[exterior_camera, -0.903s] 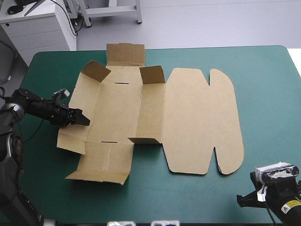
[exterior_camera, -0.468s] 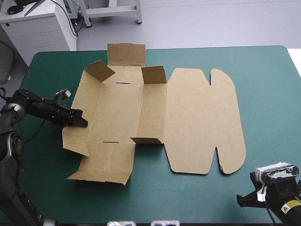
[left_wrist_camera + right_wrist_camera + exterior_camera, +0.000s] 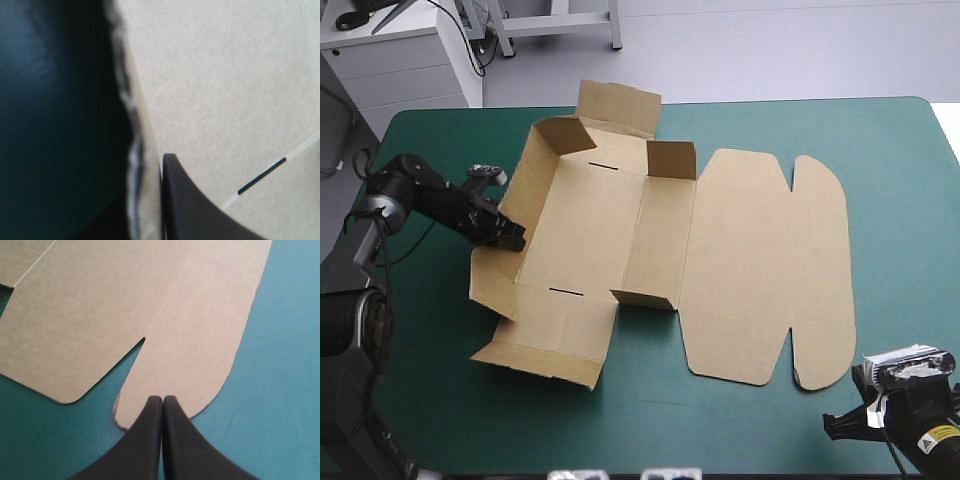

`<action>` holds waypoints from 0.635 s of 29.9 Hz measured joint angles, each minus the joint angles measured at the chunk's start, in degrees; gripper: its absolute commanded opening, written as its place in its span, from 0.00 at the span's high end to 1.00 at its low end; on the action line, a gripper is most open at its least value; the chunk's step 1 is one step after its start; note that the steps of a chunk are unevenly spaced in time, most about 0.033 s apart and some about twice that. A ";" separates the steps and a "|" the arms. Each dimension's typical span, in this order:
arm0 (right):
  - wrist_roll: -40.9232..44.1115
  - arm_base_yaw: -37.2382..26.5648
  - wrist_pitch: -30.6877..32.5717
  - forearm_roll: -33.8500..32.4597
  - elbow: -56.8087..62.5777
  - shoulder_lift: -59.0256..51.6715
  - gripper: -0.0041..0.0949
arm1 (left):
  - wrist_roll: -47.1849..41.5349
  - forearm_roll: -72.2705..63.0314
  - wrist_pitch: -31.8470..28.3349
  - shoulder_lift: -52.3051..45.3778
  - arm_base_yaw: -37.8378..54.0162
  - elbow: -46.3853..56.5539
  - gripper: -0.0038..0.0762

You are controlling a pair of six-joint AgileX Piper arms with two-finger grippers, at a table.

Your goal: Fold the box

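Observation:
The brown box (image 3: 585,225) lies on the table as a cut sheet, its lid (image 3: 765,270) flat to the right. The left wall (image 3: 525,185) is lifted, and two small flaps stand at the far end. My left gripper (image 3: 512,236) is shut on that left wall. In the left wrist view the board's edge (image 3: 142,150) runs between the fingers (image 3: 200,215), with the box floor and a slot (image 3: 262,176) beyond. My right gripper (image 3: 162,399) is shut on nothing, its tip at the rounded near corner of the lid (image 3: 190,330). It sits near the table's near right corner (image 3: 834,427).
The teal-green cover (image 3: 890,180) stretches from the lid to the table's right edge. A near flap of the box (image 3: 535,355) lies slightly raised toward the table's front edge.
My left gripper has moved toward the far right with the left wall, tipping it up. The whole sheet has slid right and turned a little. The right gripper has stayed still.

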 measured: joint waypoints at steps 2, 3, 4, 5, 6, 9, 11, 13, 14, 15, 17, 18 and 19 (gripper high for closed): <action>0.00 0.00 0.00 0.00 0.00 0.00 0.97 | -2.84 5.94 0.25 -1.42 -4.50 -4.60 0.96; 0.00 0.00 0.00 0.00 0.00 0.00 0.97 | -3.99 8.50 0.55 -1.94 -6.35 -6.36 0.96; 0.00 0.00 0.00 0.00 0.00 0.00 0.97 | -5.44 11.66 0.97 -2.36 -8.73 -8.48 0.96; 0.00 0.00 0.00 0.00 0.00 0.00 0.97 | -6.64 14.65 1.33 -2.64 -11.57 -10.56 0.95; 0.00 0.00 0.00 0.00 0.00 0.00 0.97 | -7.26 17.31 1.69 -2.77 -13.39 -12.19 0.95; 0.00 0.00 0.00 0.00 0.00 0.00 0.97 | -8.18 23.32 2.38 -2.81 -19.68 -17.43 0.95; 0.00 0.00 0.00 0.00 0.00 0.00 0.97 | -8.30 26.92 2.58 -2.81 -24.22 -20.35 0.95; 0.00 0.00 0.00 0.00 0.00 0.00 0.97 | -8.30 30.68 2.71 -2.81 -28.45 -22.41 0.95; 0.00 0.00 0.00 0.00 0.00 0.00 0.97 | -8.13 33.14 2.55 -2.83 -30.78 -22.97 0.95; 0.00 0.00 0.00 0.00 0.00 0.00 0.97 | -8.13 35.89 2.06 -2.83 -33.04 -23.19 0.95; 0.00 0.00 0.00 0.00 0.00 0.00 0.97 | -7.91 41.64 0.96 -2.83 -37.06 -23.41 0.95; 0.00 0.00 0.00 0.00 0.00 0.00 0.97 | -7.79 43.69 0.49 -2.83 -38.43 -23.45 0.95; 0.00 0.00 0.00 0.00 0.00 0.00 0.97 | -7.72 45.94 -0.01 -2.83 -39.93 -23.45 0.95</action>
